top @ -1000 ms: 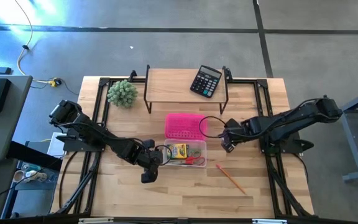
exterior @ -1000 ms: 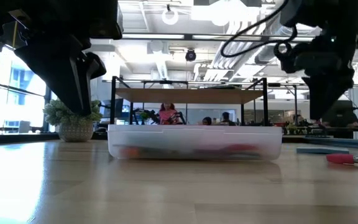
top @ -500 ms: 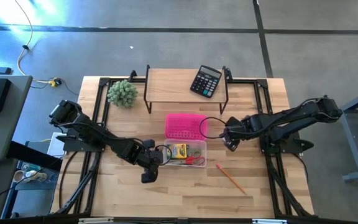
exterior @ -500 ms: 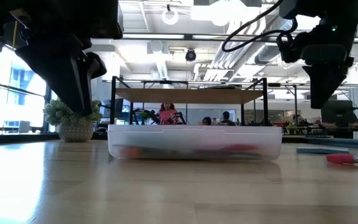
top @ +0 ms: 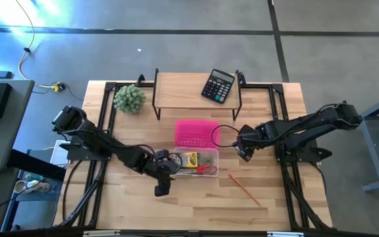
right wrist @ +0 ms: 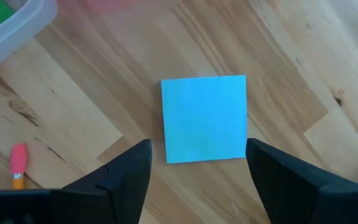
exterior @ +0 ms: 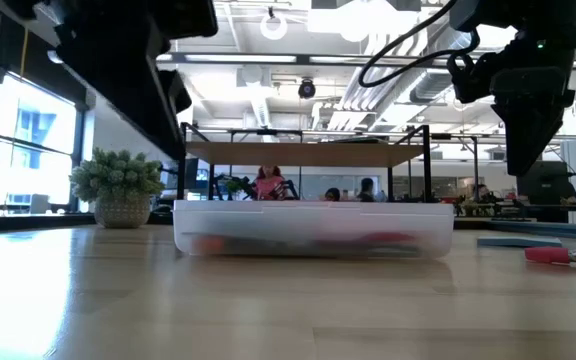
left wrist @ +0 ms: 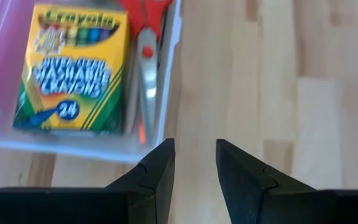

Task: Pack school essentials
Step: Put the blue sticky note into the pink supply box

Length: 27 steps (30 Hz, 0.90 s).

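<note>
A clear bin [top: 210,162] at the table's middle holds the yellow-green crayon box [left wrist: 73,68] and the red-handled scissors [left wrist: 145,43]. My left gripper [left wrist: 194,167] hovers by the bin's near left corner, its fingers a little apart with nothing between them. My right gripper [right wrist: 197,180] stands open above the light-blue square notepad [right wrist: 204,118], which lies flat on the table to the right of the bin. The fingers stand narrower than the notepad and clear of it. The orange pencil [top: 244,187] lies on the wood toward the near right.
The bin's open pink lid lies just behind it. A low wooden shelf [top: 196,92] at the far side carries the black calculator [top: 217,85]. The fuzzy green plant [top: 129,99] stands at the far left. Bare wood stretches along the near edge.
My right gripper has risen a little above the notepad, which has stayed flat on the table. My left gripper has shifted slightly toward the near edge and the table's right, beside the bin.
</note>
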Each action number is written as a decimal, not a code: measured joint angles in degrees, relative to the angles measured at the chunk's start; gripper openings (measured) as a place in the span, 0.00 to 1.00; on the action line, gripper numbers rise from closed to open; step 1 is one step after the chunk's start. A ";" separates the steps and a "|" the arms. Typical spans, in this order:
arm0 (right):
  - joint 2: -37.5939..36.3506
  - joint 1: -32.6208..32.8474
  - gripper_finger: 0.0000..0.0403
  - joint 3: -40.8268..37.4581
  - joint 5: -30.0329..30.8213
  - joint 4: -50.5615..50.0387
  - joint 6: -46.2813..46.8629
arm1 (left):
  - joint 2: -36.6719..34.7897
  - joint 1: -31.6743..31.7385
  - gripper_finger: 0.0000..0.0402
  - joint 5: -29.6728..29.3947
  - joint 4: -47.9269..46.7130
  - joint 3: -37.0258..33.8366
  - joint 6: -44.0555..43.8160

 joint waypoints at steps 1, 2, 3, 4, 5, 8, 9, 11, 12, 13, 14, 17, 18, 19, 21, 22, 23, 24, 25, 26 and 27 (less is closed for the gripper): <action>0.00 0.00 0.63 0.00 -0.06 0.00 0.00 | 0.00 0.00 0.26 -0.01 1.07 0.00 0.00; 0.00 0.00 0.63 0.00 -0.14 0.00 0.00 | 0.01 0.00 0.26 -0.01 2.13 0.00 0.00; 0.00 0.00 0.63 0.00 -0.15 0.00 0.00 | 0.00 0.00 0.26 -0.01 3.19 0.00 0.00; 0.00 0.00 0.63 0.00 -0.15 0.02 0.00 | 0.00 0.00 0.26 -0.01 4.20 0.00 0.00; 0.00 0.00 0.63 0.00 -0.15 0.03 0.00 | 0.00 0.00 0.26 -0.01 5.30 0.00 0.00; 0.00 0.00 0.63 0.00 -0.08 0.08 0.00 | 0.00 0.00 0.26 0.00 8.43 0.00 0.00; 0.03 0.00 0.63 0.00 -0.06 0.34 0.00 | 0.01 0.00 0.26 0.00 9.41 0.00 0.00; 0.39 0.00 0.63 0.00 0.27 0.65 0.06 | 0.00 0.00 0.26 0.02 11.40 0.00 0.00; 0.54 0.00 0.63 0.00 0.50 0.59 0.07 | 0.00 0.00 0.26 0.02 12.30 0.00 0.00; 0.65 0.00 0.63 0.00 0.60 0.74 0.05 | 0.00 0.00 0.26 -0.01 13.14 0.00 0.00; 0.90 0.00 0.63 0.00 0.79 1.11 0.02 | 0.01 0.00 0.26 0.02 14.00 0.00 0.01; 1.72 0.00 0.67 0.00 2.37 1.63 0.00 | 0.02 0.01 0.26 0.02 16.18 0.00 0.00; 2.09 0.00 0.69 0.00 3.04 1.69 0.00 | 0.02 0.00 0.26 0.02 16.87 0.00 0.00; 2.54 0.00 0.72 0.00 3.44 1.72 -0.04 | 0.00 0.00 0.26 0.02 17.43 0.00 0.00; 3.19 -0.02 0.78 0.00 3.59 1.60 -0.83 | 0.00 0.00 0.26 0.02 18.30 0.00 0.00; 3.58 -0.02 0.82 0.00 3.60 1.59 -1.27 | 0.00 0.00 0.26 0.02 18.59 0.00 0.00; 3.96 -0.02 0.86 0.00 3.59 1.50 -1.48 | 0.00 0.00 0.26 0.02 18.82 0.00 0.00; 4.27 -0.02 0.89 0.00 3.60 1.35 -1.46 | 0.00 0.01 0.26 0.02 19.02 0.00 0.00; 4.58 -0.06 0.93 0.00 3.61 1.25 -1.49 | 0.01 0.02 0.26 0.02 19.16 0.00 0.00; 4.92 -0.27 0.96 0.00 3.60 1.14 -1.49 | 0.01 0.01 0.26 0.02 19.41 0.00 0.00; 5.09 -0.49 0.98 -0.28 3.54 1.47 -1.49 | 0.00 0.00 0.26 0.02 19.80 0.00 0.00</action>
